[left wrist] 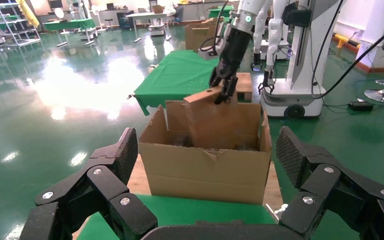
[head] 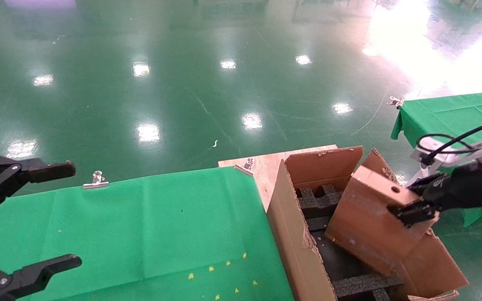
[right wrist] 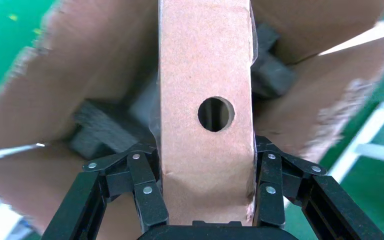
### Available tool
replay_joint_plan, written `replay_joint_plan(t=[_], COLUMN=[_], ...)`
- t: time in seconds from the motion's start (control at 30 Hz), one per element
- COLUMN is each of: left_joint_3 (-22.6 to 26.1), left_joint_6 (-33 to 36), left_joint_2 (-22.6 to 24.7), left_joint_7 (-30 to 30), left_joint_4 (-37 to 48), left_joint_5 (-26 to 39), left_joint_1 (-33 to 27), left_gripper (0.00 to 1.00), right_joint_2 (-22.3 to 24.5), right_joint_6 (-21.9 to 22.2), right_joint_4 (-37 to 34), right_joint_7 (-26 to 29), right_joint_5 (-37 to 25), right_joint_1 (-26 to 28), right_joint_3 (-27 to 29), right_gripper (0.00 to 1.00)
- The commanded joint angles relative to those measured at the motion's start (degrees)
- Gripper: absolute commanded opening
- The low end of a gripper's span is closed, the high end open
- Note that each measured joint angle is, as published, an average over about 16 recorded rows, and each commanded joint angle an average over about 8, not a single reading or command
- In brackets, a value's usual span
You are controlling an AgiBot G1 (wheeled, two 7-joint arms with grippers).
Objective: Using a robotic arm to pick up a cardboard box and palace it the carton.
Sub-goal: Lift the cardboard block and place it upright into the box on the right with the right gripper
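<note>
My right gripper (head: 410, 211) is shut on the cardboard box (head: 375, 217), a small flat brown box with a round hole in its narrow top face. The box hangs tilted, with its lower end down inside the large carton (head: 291, 234), over the black foam inserts (head: 320, 202). In the right wrist view the black fingers (right wrist: 147, 195) press both sides of the cardboard box (right wrist: 205, 75). The left wrist view shows the carton (left wrist: 205, 170), the cardboard box (left wrist: 215, 117) and the right gripper (left wrist: 222, 95) from across the table. My left gripper (head: 27, 217) is open and empty at the far left.
The green-clothed table (head: 140, 234) lies left of the carton, with metal clips (head: 95, 180) on its far edge and small yellow specks near the front. A wooden board (head: 266, 163) sits under the carton. Another green table (head: 446, 113) stands at the far right.
</note>
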Motion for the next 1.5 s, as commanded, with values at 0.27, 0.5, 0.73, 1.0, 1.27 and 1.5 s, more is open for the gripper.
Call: replay_joint_plan(t=[0.27, 0.5, 0.73, 1.0, 1.27, 1.5], left_joint_3=[0.0, 0.0, 0.0, 0.0, 0.0, 0.0], left_joint_6=[0.0, 0.0, 0.0, 0.0, 0.0, 0.0], left_joint_2=[0.0, 0.0, 0.0, 0.0, 0.0, 0.0], left_joint_7=[0.0, 0.0, 0.0, 0.0, 0.0, 0.0], left_joint_4=[0.0, 0.0, 0.0, 0.0, 0.0, 0.0], left_joint_5=[0.0, 0.0, 0.0, 0.0, 0.0, 0.0], left_joint_1=[0.0, 0.0, 0.0, 0.0, 0.0, 0.0], left_gripper=[1.00, 1.00, 1.00, 1.00, 1.00, 1.00], right_joint_2=[4.6, 8.2, 10.9, 12.5, 11.2, 10.1], right_joint_6=[8.2, 16.8, 21.8, 24.7, 25.9, 26.9], right_joint_4=[13.1, 22.9, 31.4, 38.0, 39.8, 40.5], right_joint_7=[18.4, 30.9, 43.0, 57.6, 73.3, 82.1], right_joint_5=[-3.6, -12.4, -22.4, -32.9, -41.3, -46.4], right_joint_1=[1.1, 3.1, 4.6, 4.5, 2.8, 1.7], right_joint_3=[-1.5, -2.9, -4.3, -6.1, -7.8, -8.6], right_gripper=[0.00, 0.00, 0.00, 0.00, 0.00, 0.00])
